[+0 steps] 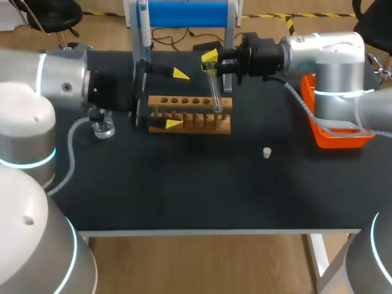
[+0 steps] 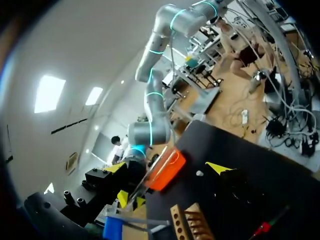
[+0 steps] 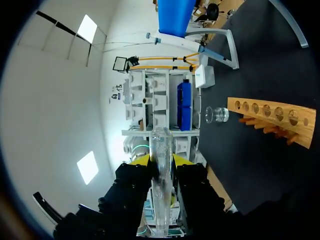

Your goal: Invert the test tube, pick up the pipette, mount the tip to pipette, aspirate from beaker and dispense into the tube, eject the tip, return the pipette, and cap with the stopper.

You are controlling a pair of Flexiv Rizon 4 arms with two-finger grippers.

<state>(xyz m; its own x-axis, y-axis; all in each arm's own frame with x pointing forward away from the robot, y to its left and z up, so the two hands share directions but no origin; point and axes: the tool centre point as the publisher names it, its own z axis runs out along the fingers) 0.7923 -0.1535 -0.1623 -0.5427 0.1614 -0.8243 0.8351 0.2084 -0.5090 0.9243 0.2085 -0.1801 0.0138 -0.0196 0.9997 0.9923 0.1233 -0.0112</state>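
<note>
My right gripper (image 1: 211, 60) is shut on a clear test tube (image 1: 215, 92), held crosswise in its fingers. The tube's near end is over the right end of the wooden rack (image 1: 190, 116). In the right wrist view the tube (image 3: 161, 150) runs between the yellow-tipped fingers of the gripper (image 3: 161, 167), with the rack (image 3: 272, 114) and a small glass beaker (image 3: 217, 115) ahead of it. My left gripper (image 1: 177, 99) stands wide open at the rack's left end, holding nothing. The beaker (image 1: 103, 128) sits under my left wrist. A white stopper (image 1: 267, 152) lies on the table. The pipette (image 1: 143, 24) hangs on the blue stand (image 1: 184, 13).
An orange tray (image 1: 334, 133) sits at the table's right edge under my right arm. The left wrist view shows the tray (image 2: 167, 170), the stopper (image 2: 200, 173) and the rack (image 2: 187, 222). The black table (image 1: 196, 190) stretches toward the front edge.
</note>
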